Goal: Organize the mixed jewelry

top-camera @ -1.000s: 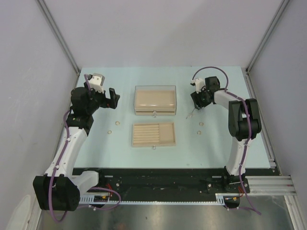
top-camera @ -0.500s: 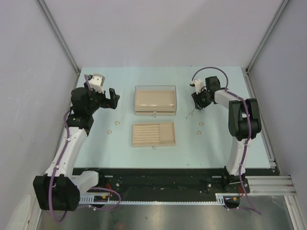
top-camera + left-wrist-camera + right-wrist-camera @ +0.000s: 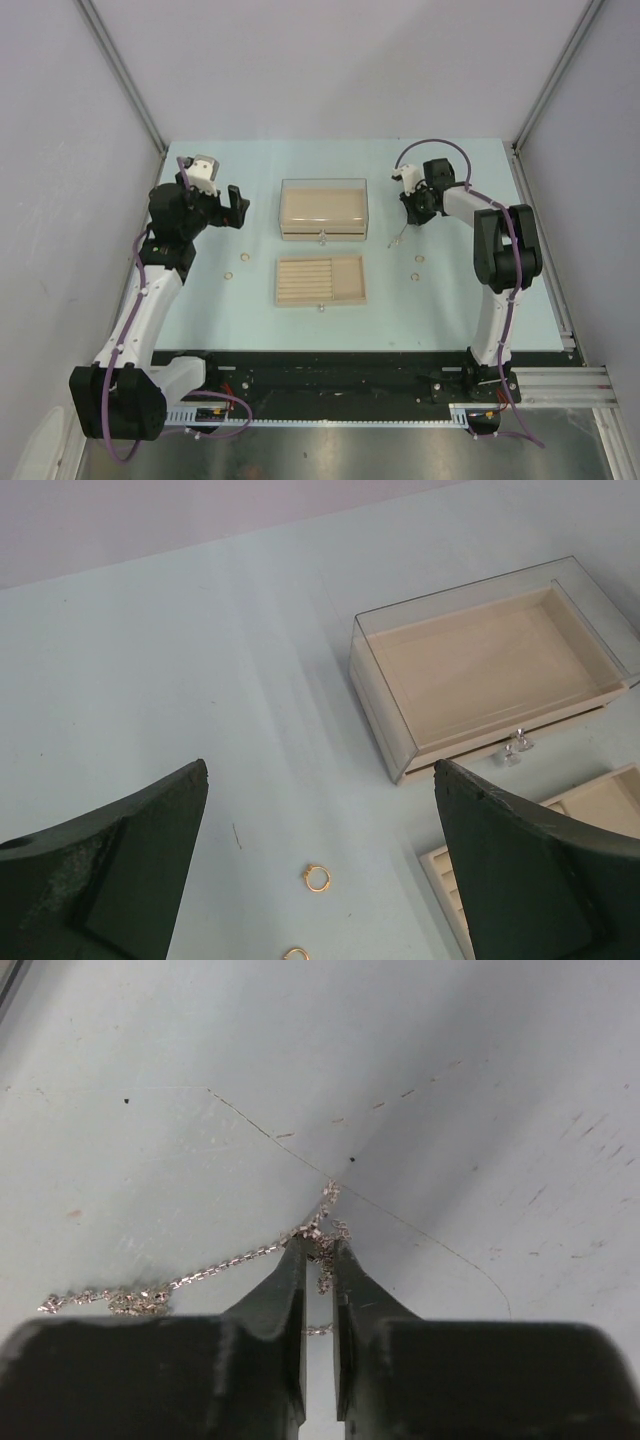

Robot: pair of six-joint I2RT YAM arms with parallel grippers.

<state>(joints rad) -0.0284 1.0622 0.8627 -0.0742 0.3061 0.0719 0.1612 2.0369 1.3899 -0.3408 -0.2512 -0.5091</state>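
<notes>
White arms (image 3: 150,305) with black joints (image 3: 170,215) and purple cables (image 3: 437,144).

right end effector (image 3: 318,1250): its fingers have drawn in from a wider spread to a narrow slit. The tips now pinch a bunched part of the silvery chain (image 3: 232,1261) down on the desk (image 3: 450,1080).
right arm (image 3: 500,245): in the top view its wrist end has shifted slightly toward the upper left of the frame.

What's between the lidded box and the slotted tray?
Only bare table; the box's small knob juts toward the tray. The top view shows it.
</notes>
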